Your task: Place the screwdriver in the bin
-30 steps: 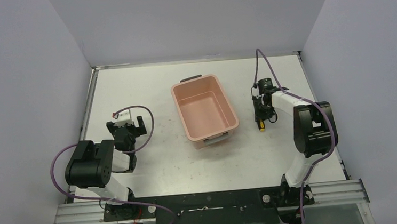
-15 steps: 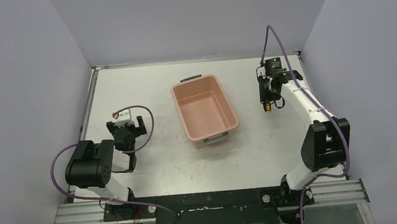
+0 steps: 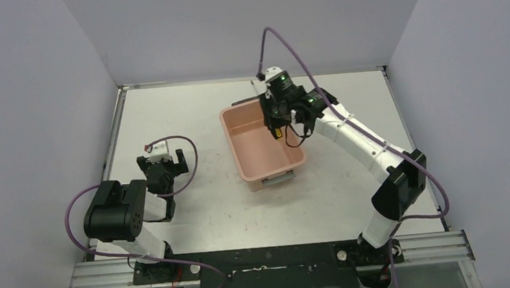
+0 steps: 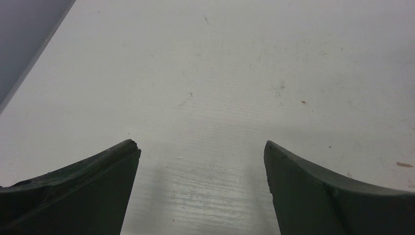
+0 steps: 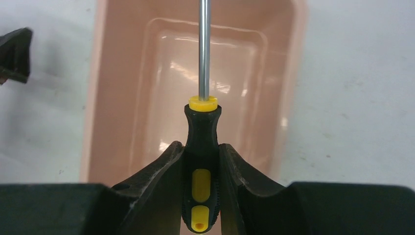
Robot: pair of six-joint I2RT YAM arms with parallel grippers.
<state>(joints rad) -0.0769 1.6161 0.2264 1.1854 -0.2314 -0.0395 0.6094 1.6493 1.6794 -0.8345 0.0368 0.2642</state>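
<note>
Screwdriver: small slim tool (image 5: 201,139) with a thin metal shaft and a short black handle with a yellow collar and yellow insets. It is off the table and gripped by the handle. In the right wrist view the shaft runs up to the top edge of the frame, over the open bin.
Bin: rectangular salmon-pink plastic tub (image 3: 241,160) with rounded corners, a rolled rim and grey handles at its short ends. It stands on the table at the centre of the top view, and its glossy floor shows in the right wrist view.
Right gripper: black two-finger gripper (image 5: 201,149), clenched on the screwdriver handle with a finger pressed to each side. In the top view it hangs over the upper right part of the bin.
Left gripper: black two-finger gripper (image 4: 200,147), jaws spread wide and grasping nothing. It sits low over the table at centre left of the top view, well apart from the bin.
Table: white, scuffed flat surface (image 3: 167,109).
Cable: purple lead (image 3: 266,40) arching above the right arm, upper centre of the top view.
</note>
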